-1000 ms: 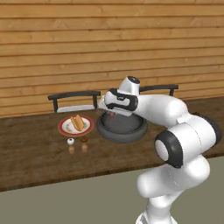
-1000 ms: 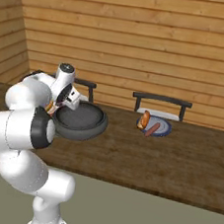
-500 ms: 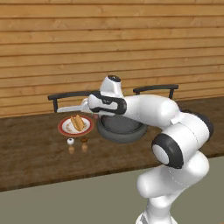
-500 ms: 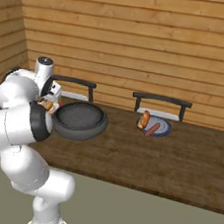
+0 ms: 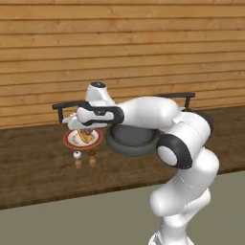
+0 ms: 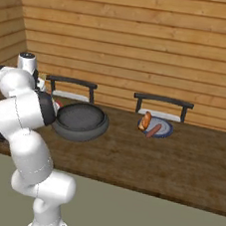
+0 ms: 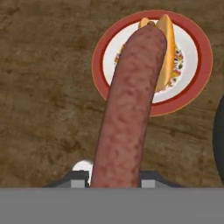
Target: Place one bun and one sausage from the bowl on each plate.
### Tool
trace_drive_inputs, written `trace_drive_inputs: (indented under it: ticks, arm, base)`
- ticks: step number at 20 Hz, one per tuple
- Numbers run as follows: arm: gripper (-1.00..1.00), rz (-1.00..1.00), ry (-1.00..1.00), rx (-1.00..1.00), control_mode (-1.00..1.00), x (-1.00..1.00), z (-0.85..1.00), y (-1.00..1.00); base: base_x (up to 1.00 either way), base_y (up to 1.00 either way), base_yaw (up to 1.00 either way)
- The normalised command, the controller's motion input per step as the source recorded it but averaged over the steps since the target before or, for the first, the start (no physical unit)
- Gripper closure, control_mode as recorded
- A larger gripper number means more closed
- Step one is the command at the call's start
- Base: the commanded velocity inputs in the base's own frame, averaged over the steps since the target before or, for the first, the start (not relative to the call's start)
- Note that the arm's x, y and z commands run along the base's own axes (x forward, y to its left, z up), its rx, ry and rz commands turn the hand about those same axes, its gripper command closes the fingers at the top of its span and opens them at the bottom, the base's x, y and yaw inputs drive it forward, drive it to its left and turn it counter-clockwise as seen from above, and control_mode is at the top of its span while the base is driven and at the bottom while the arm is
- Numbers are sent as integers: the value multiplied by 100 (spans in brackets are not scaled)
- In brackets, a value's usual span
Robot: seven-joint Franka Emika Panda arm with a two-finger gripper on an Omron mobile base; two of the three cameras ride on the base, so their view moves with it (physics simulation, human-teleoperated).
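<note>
Gripping a sausage (image 7: 129, 105), the gripper (image 7: 114, 178) has its two dark fingertips pinched on the near end, and the long red-brown cylinder, mottled and faintly pebbled, juts out from them over the white plate (image 7: 192, 74). From the left base camera the gripper (image 5: 82, 125) hangs just above that plate (image 5: 72, 140), with the white arm reaching across in front of the bowl.

Wooden planks in warm horizontal bands form the wall (image 5: 122, 43), and the counter (image 5: 33, 162) is a darker brown wood with a streaky grain.

One bowl (image 6: 80, 121) stands on the counter: large, round, dark grey-black, thick-rimmed and matte, wider than either plate. Nothing can be made out inside it from the right base camera.

Two plates are on the counter. The white one has a red-brown rim and a speckled, patterned centre, and carries one golden-orange bun (image 7: 166, 52), elongated and glossy. The blue plate (image 6: 164, 129) lies well apart, to the bowl's other side, holding one bun (image 6: 145, 120) and one sausage (image 6: 153, 130) side by side.

Two dark rails (image 6: 163, 100) on short legs stand behind the dishes near the wall.

Two small shakers (image 5: 77, 155), one white-topped and one brown, stand just in front of the white plate.
</note>
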Motion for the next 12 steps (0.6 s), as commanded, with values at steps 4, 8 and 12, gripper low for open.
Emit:
trace_drive_inputs:
  ticks: [4,8,12]
  arm:
    - [100,8,0,-3,-100,9,-40,31]
    - [100,0,0,0,-100,51,-17,3]
    - [100,0,0,0,-100,63,-17,0]
  base:
    - [0,0,0]
    - [0,0,0]
    - [0,0,0]
